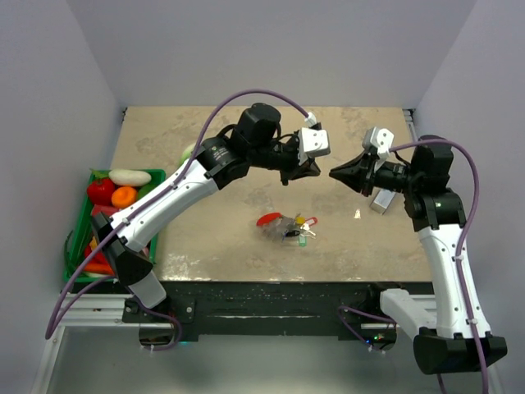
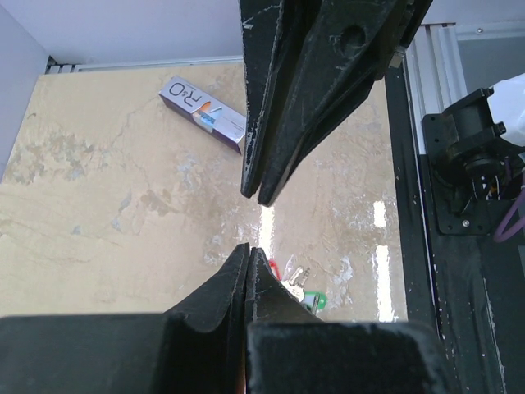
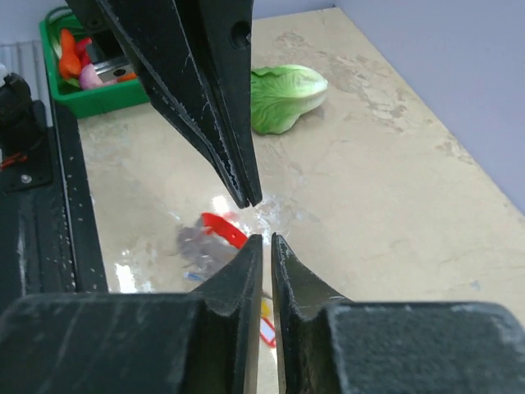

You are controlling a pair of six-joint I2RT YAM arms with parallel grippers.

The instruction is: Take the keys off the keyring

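Okay, keys (image 1: 300,231) bunched with keyring (image 1: 269,219) on table (image 1: 205,238), lower centre of top view. Beyond them both arms are raised and reach inward, tips nose to nose mid-frame. Left gripper (image 1: 317,170) clenched, empty. Right gripper (image 1: 335,173) cracked slightly apart, gripping nothing.

I see both arms reaching over the table (image 1: 205,238), left gripper (image 1: 312,171) and right gripper (image 1: 334,174) pointing tip to tip, just apart. Nearer me the keys (image 1: 300,232) lie beside the keyring (image 1: 269,219) with its red fob. A green bin (image 1: 78,238) sits at the left edge.
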